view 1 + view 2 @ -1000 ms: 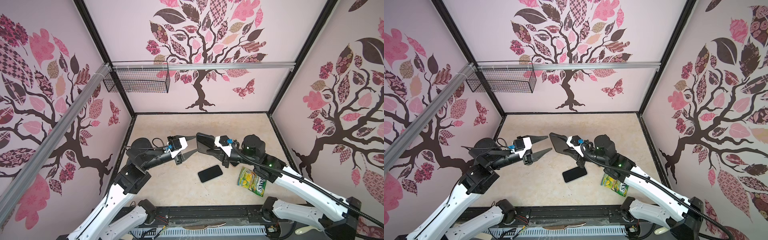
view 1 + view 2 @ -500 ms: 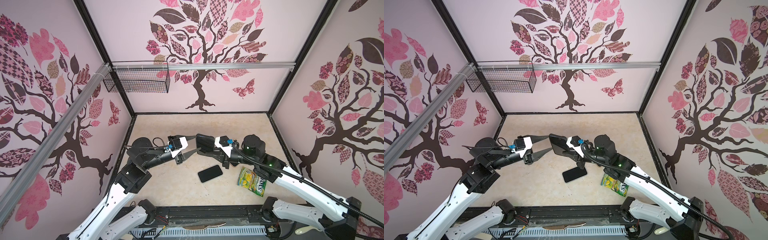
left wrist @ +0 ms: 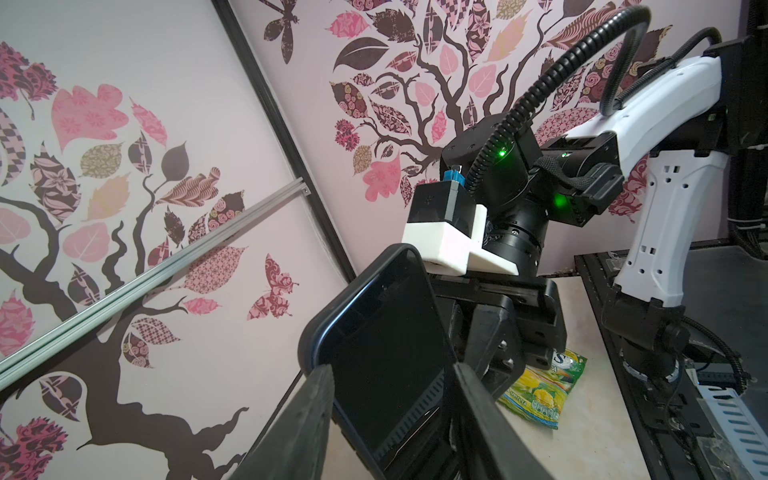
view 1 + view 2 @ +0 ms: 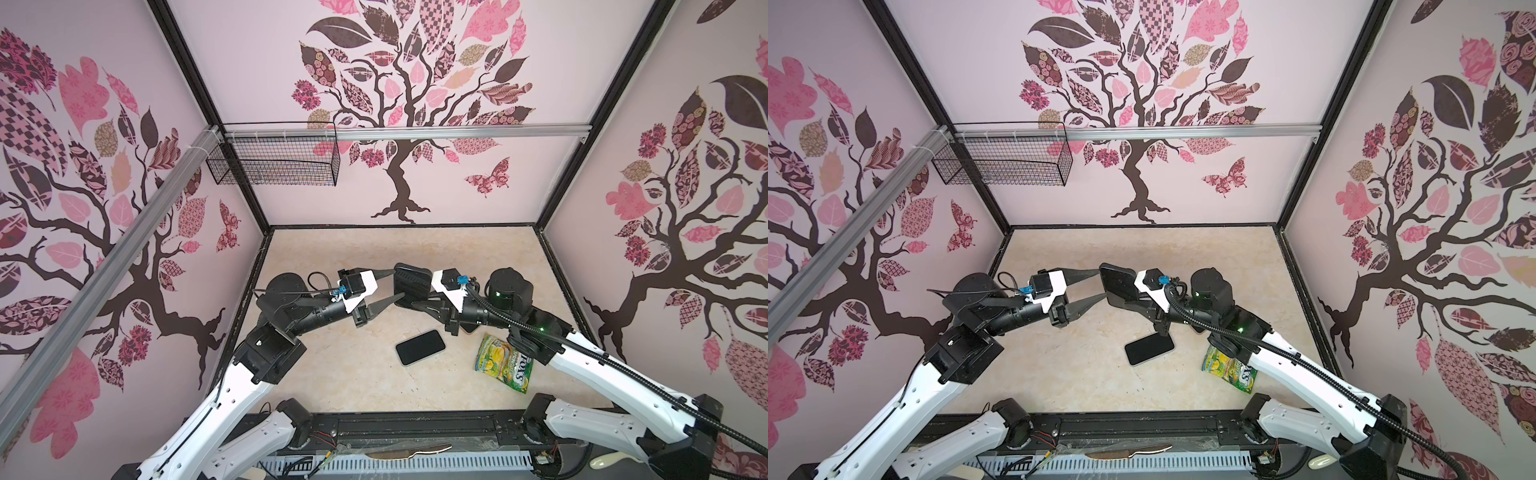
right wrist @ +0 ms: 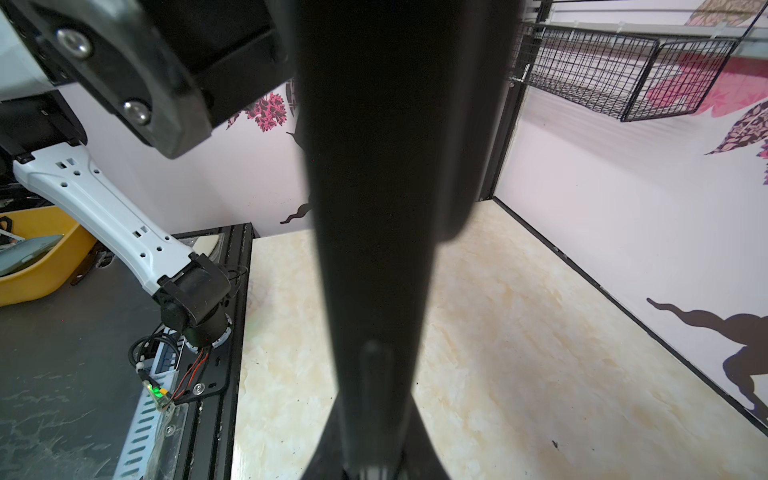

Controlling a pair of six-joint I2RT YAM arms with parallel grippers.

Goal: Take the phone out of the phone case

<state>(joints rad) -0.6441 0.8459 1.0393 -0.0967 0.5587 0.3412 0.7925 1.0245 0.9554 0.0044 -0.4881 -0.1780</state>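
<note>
Right tool (image 4: 421,301) pressed together on the phone case (image 4: 411,282) (image 3: 386,365), pinching it from the right-hand side and holding it up off the counter (image 4: 353,249). From the right wrist, only a dark blurred bar of shut fingers and case edge down the middle. Left tool (image 4: 398,283) spread about halfway, gripping nothing, reaching in from the left with one finger to each side of the case's near end. Fingertips right at its rim in both top views, actual contact impossible to settle.

Case black, with rounded corners, stood on edge rather than flat. Foreshortened to a near square from above, long axis leaning steeply up, broad glossy face turned toward the left tool.

Phone (image 4: 420,347) still in the case; another phone flat on the counter, dark screen up. Lying nearer the front edge than both tools, well apart from the left one, just in front of the right one. Long axis diagonal: near end toward the left, far end toward the right. Touched by neither tool. Yellow-green snack packet (image 4: 503,369) flat on the counter to that other phone's right, beside the right arm.
</note>
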